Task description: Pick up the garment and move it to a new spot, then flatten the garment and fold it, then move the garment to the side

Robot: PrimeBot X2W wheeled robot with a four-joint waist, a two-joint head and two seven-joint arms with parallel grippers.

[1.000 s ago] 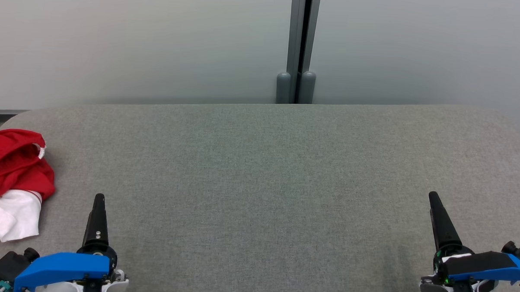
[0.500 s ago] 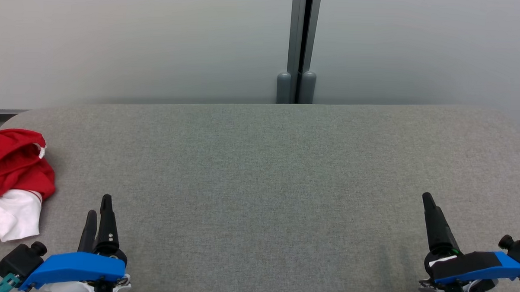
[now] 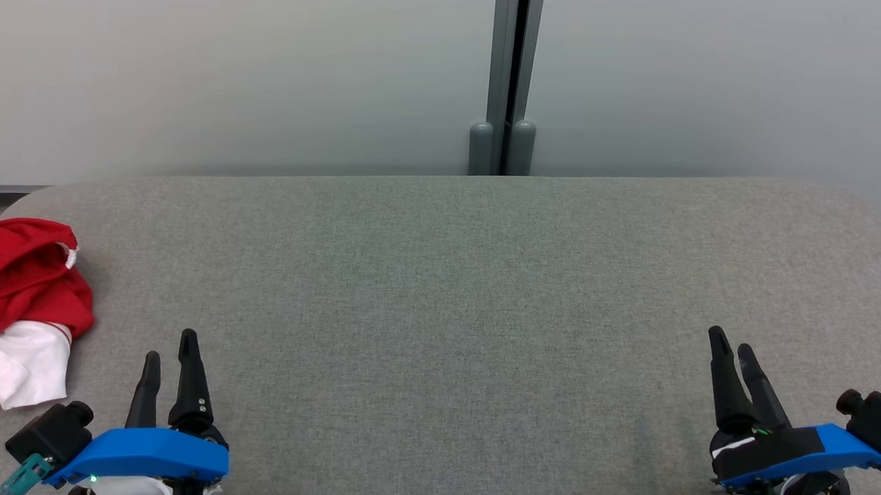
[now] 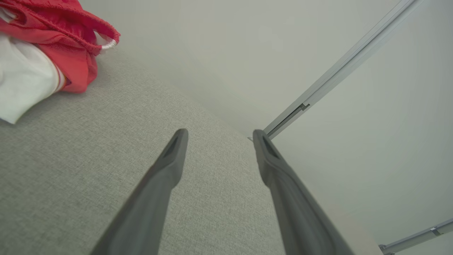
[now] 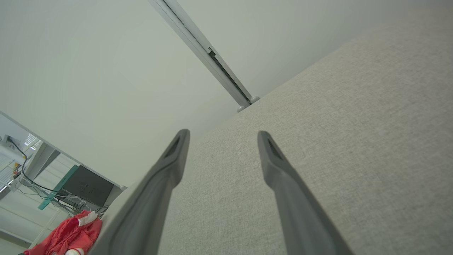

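The garment [image 3: 21,306] is a crumpled heap of red and white cloth at the far left edge of the grey table [image 3: 446,292]; in the left wrist view the garment [image 4: 46,53] lies at the upper left, and the right wrist view catches the garment [image 5: 67,235] at the lower left. My left gripper [image 3: 170,344] stands open at the lower left, to the right of the heap and apart from it, with nothing between its fingers. My right gripper [image 3: 730,345] is open and empty at the lower right, far from the cloth.
A pale wall with a vertical grey post [image 3: 511,81] runs behind the table's far edge. The table's rounded corners lie at the far left and far right. A dark box and cables [image 5: 85,187] sit on the floor beyond the table's left end.
Both wrists have rolled, so two fingers of each gripper now show in the head view where one showed before. Both grippers sit at about the same place in the view as before. The garment has not moved.
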